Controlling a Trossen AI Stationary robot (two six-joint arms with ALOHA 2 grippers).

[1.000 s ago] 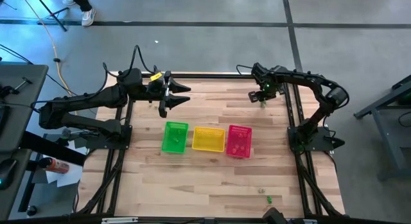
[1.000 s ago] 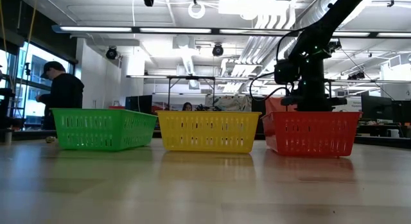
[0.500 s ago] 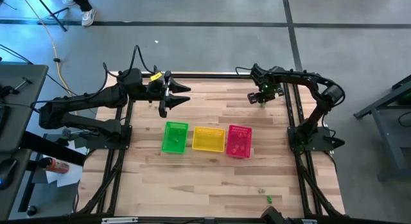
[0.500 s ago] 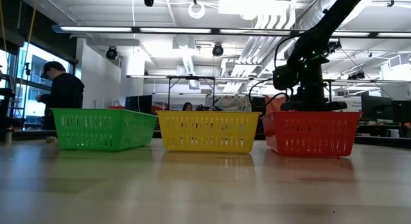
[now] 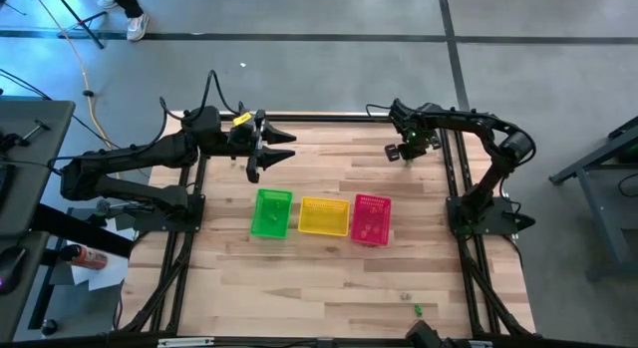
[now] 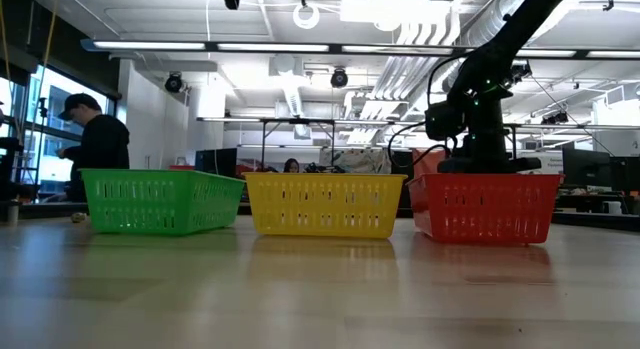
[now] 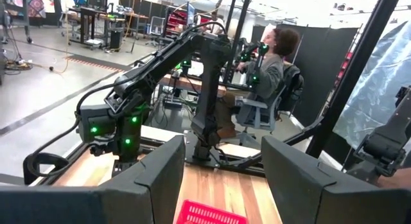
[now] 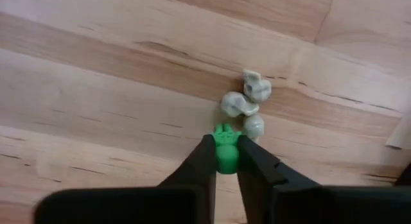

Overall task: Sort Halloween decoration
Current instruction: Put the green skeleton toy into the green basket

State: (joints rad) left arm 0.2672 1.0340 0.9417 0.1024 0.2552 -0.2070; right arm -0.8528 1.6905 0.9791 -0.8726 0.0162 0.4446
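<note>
The Halloween decoration was mostly unsorted. Two trinkets (image 5: 411,307) lay near the bench's near right edge. At mid-bench stood the green basket (image 5: 271,212), yellow basket (image 5: 323,216) and pink basket (image 5: 372,219), the pink one apparently holding a few pieces. At the far right, the right gripper (image 8: 224,161) clenched a green trinket (image 8: 225,151) beside three pale trinkets (image 8: 246,103). At the far left, the left gripper (image 5: 271,152) hung released.

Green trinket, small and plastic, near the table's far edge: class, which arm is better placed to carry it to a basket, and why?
The right. Its tool is already shut on the small green plastic trinket, beside three pale trinkets. The left tool hangs open across the table, holding nothing. The green plastic basket looks the likely target.
</note>
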